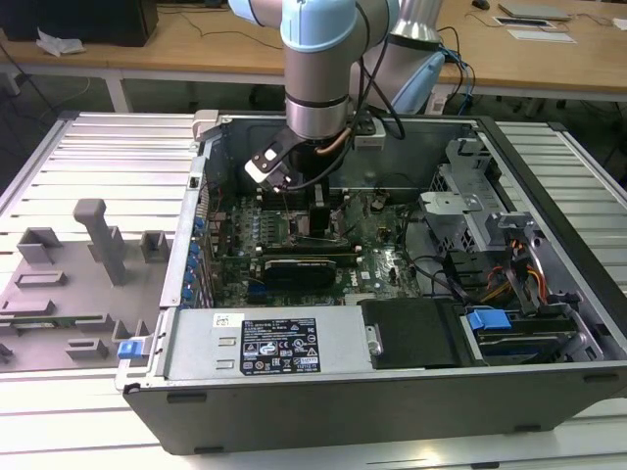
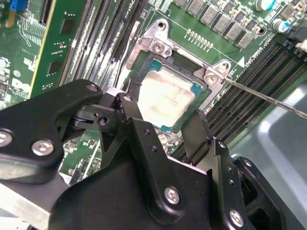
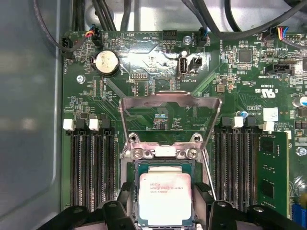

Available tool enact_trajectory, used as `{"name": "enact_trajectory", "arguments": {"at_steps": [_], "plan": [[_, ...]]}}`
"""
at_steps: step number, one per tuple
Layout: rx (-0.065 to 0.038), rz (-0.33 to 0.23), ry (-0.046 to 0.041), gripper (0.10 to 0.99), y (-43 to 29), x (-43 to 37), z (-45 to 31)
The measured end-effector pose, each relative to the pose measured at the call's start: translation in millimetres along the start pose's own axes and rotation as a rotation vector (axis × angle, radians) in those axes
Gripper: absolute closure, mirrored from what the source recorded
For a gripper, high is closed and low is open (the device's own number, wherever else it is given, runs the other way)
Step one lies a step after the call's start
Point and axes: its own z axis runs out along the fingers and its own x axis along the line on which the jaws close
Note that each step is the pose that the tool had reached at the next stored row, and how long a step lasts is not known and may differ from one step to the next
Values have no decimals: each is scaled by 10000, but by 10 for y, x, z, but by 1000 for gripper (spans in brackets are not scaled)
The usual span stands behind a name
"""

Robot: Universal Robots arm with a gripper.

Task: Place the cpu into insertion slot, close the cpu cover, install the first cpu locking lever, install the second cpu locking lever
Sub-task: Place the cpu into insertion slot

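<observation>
The cpu (image 3: 165,196) lies flat in the insertion slot (image 3: 135,191), silvery top up, and is seen again in the second wrist view (image 2: 165,96). My gripper (image 3: 165,191) hangs right over it, open. Its black fingers (image 3: 125,195) stand on either side of the chip with a narrow gap to its edges. The cpu cover (image 3: 170,96) stands raised on its hinge behind the socket. A thin wire locking lever (image 2: 264,98) sticks out unlatched beside the socket. In the exterior view the gripper (image 1: 319,217) reaches down into the computer case (image 1: 323,411).
Black memory slots (image 3: 91,167) flank the socket on both sides. A dark card (image 1: 304,266) lies across the board near the socket. Power supply (image 1: 284,343), drive cage (image 1: 460,186) and cables crowd the case. Grey fixture blocks (image 1: 93,240) stand on the table at the exterior view's left.
</observation>
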Motion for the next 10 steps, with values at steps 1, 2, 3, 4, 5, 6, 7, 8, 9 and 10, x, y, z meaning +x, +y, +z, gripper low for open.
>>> {"name": "enact_trajectory", "arguments": {"at_steps": [1, 2, 3, 4, 5, 6, 7, 8, 9, 10], "plan": [[-1, 0, 2, 471, 1, 0, -8], [-2, 0, 3, 471, 1, 1, -8], [-1, 0, 1, 471, 1, 0, -9], [-1, 0, 1, 471, 1, 0, -10], [0, 0, 1, 471, 1, 0, -11], [-1, 0, 1, 486, 1, 0, -11], [0, 0, 0, 486, 1, 0, -12], [0, 0, 0, 553, 1, 0, -12], [0, 0, 0, 675, 1, 0, -13], [0, 0, 0, 733, 1, 0, -14]]}}
